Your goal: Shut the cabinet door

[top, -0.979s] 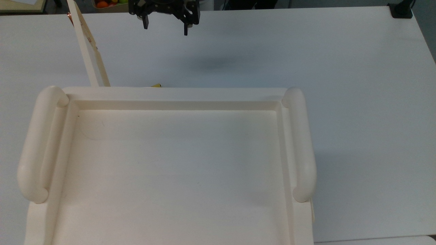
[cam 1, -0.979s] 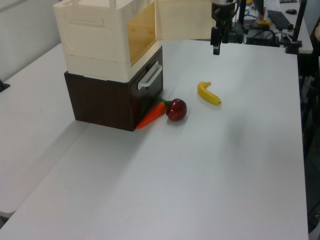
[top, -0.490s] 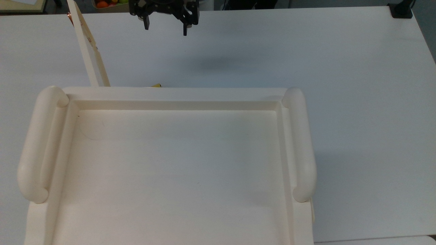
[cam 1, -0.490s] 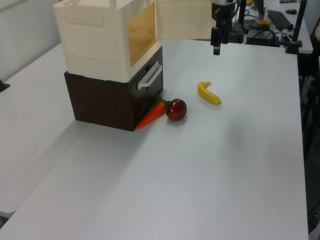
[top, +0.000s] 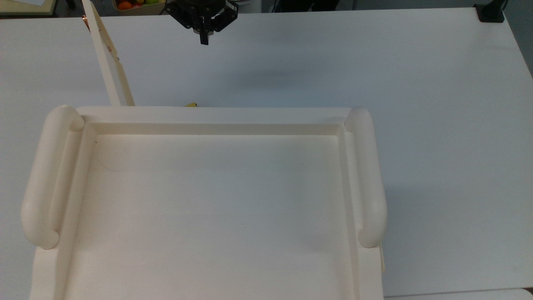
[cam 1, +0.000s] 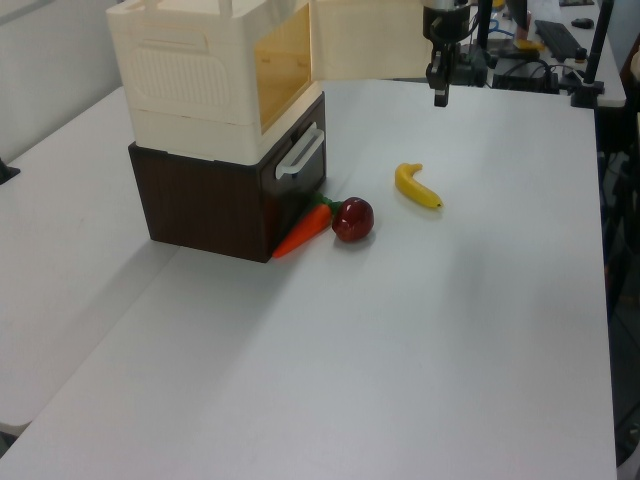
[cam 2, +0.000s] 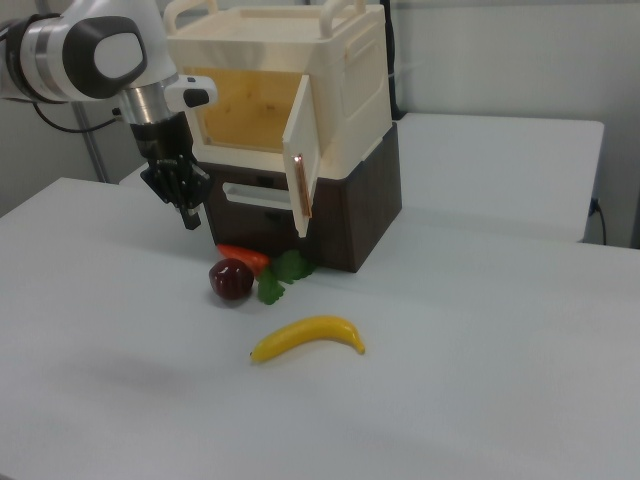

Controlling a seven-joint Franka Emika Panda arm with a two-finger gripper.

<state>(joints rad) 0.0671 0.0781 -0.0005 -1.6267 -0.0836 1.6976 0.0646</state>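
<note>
The cream cabinet [cam 1: 195, 85] stands on a dark brown drawer unit [cam 1: 215, 210], and its recessed top [top: 208, 114] takes up most of the top view. The cabinet door [top: 107, 54] stands swung wide open. It is an edge-on strip in the top view and a flat panel [cam 1: 365, 40] in the left view. In the right view the door [cam 2: 310, 140] carries a copper strip. My gripper [top: 203, 40] hangs above the table to the top view's right of the door's free end, apart from it. The gripper [cam 2: 190, 218] is shut on nothing.
A yellow banana [cam 1: 417, 187], a red apple [cam 1: 352, 219] and an orange carrot [cam 1: 300, 232] lie on the white table in front of the drawer unit. A box of fruit [top: 133, 4] sits past the table's far edge. Cables and stands crowd the left view's top right.
The gripper's fingers, wide apart in both earlier frames, have come together. The gripper has stayed in about the same spot. The door has not moved.
</note>
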